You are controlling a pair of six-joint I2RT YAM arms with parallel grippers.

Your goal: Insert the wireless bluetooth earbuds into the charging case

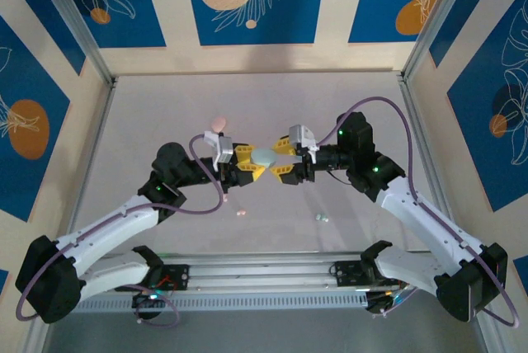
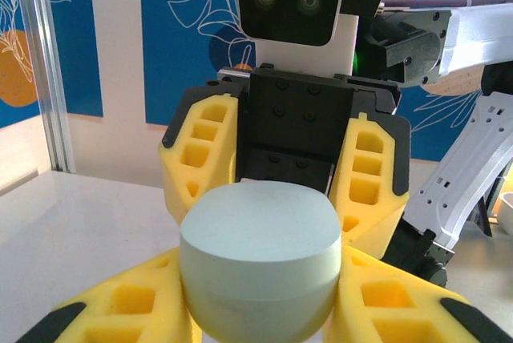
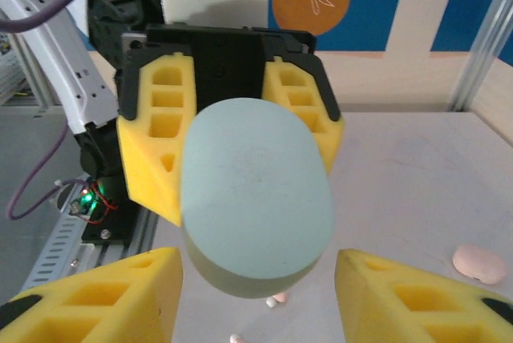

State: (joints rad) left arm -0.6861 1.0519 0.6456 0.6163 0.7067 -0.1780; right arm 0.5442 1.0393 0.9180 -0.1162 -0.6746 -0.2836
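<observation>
A pale blue charging case [image 1: 265,157] hangs above the table's middle, lid closed. My left gripper [image 1: 254,163] is shut on it; in the left wrist view its yellow fingers [image 2: 120,311] press both sides of the case [image 2: 260,263]. My right gripper [image 1: 279,159] faces it from the right and stands open around the case [image 3: 256,191], with gaps between the case and its fingertips [image 3: 96,299]. On the table lie pink earbuds [image 1: 241,214] [image 3: 275,300] and a pale blue earbud [image 1: 322,217].
A pink rounded case [image 1: 218,124] [image 3: 479,264] lies on the table behind the left gripper. A metal rail [image 1: 264,275] runs along the near edge between the arm bases. Patterned walls enclose the table [image 1: 272,97] on three sides.
</observation>
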